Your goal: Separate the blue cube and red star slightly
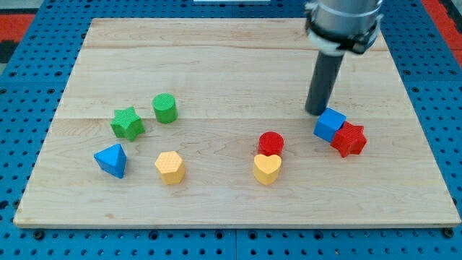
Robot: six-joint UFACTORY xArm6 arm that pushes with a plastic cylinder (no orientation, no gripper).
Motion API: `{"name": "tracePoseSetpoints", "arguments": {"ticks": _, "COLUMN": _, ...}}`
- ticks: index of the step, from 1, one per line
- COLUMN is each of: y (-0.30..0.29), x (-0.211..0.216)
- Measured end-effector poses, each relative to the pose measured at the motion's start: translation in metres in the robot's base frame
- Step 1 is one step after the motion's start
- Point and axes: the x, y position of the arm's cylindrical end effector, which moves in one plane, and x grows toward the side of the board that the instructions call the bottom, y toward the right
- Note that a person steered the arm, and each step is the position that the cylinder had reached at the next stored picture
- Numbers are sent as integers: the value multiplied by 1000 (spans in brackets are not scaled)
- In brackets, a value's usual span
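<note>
Gripperless, the arm ends in a straight dark rod with nothing to open, close or grasp; my tip (316, 113) rests on the board just at ten o'clock of the blue cube-shaped block (329, 124), close enough that I cannot tell whether they touch. That spot does not suit, I judge, a push to part the pair. The pale wooden board (216, 65), smooth and planked, lies on a blue perforated table (29, 43). Touching the blue cube at its four o'clock sits the red star-shaped block (349, 139), so they are not yet separated. Towards nine o'clock of them, well apart, stand a red cylinder (271, 143) against a yellow heart (266, 169). All look matte and solid
</note>
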Motion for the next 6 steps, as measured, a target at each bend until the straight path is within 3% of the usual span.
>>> {"name": "tracePoseSetpoints", "arguments": {"ticks": 1, "y": 22, "x": -1}}
{"name": "tracePoseSetpoints", "arguments": {"ticks": 3, "y": 27, "x": 61}}
{"name": "tracePoseSetpoints", "arguments": {"ticks": 6, "y": 61, "x": 86}}
